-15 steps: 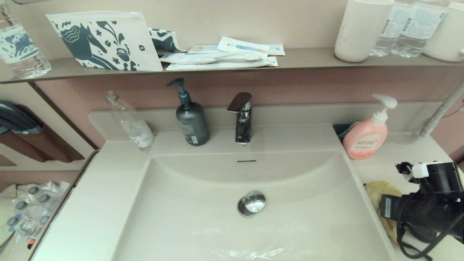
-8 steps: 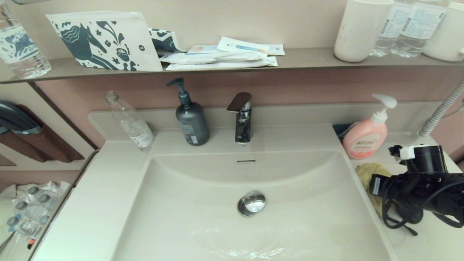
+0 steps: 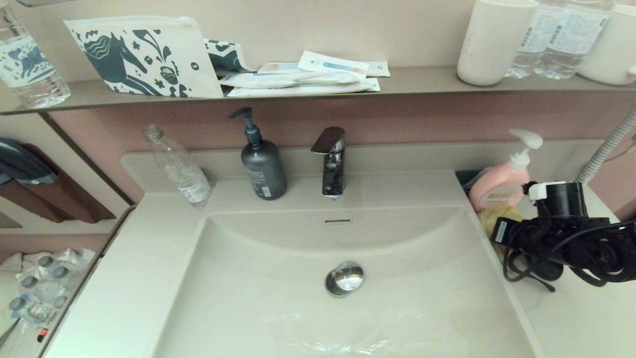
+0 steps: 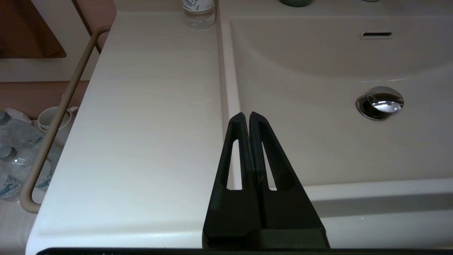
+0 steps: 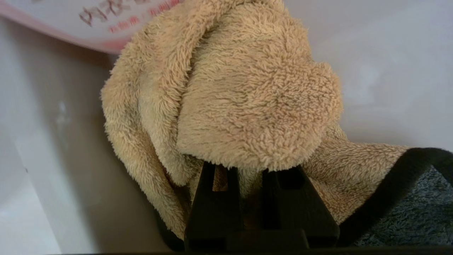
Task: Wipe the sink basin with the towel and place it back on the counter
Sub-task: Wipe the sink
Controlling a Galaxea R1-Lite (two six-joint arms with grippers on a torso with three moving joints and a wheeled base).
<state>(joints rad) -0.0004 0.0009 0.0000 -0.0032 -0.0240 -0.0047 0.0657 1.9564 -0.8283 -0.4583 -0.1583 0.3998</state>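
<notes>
The mustard-yellow towel [image 3: 498, 222] is bunched on the counter [image 3: 571, 318] to the right of the sink basin [image 3: 278, 298], close to the pink soap bottle [image 3: 497, 191]. My right gripper [image 3: 504, 236] is shut on it. In the right wrist view the towel [image 5: 247, 92] swells over the black fingers [image 5: 212, 202] and hides their tips; its black trim and dark reverse show at one side. My left gripper [image 4: 246, 115] is shut and empty, over the basin's front left rim [image 4: 226, 106]. The basin holds a chrome drain plug [image 3: 346, 277].
A faucet [image 3: 330, 161], a grey pump bottle [image 3: 263, 169] and a clear plastic bottle [image 3: 181, 169] stand along the back edge. The wall shelf [image 3: 422, 79] above carries a pouch, packets, cups and bottles. A corrugated hose [image 3: 603, 151] hangs at the far right.
My right arm has carried the towel along the right-hand counter, away from the front edge and towards the pink soap bottle. The left gripper's earlier position is not shown.
</notes>
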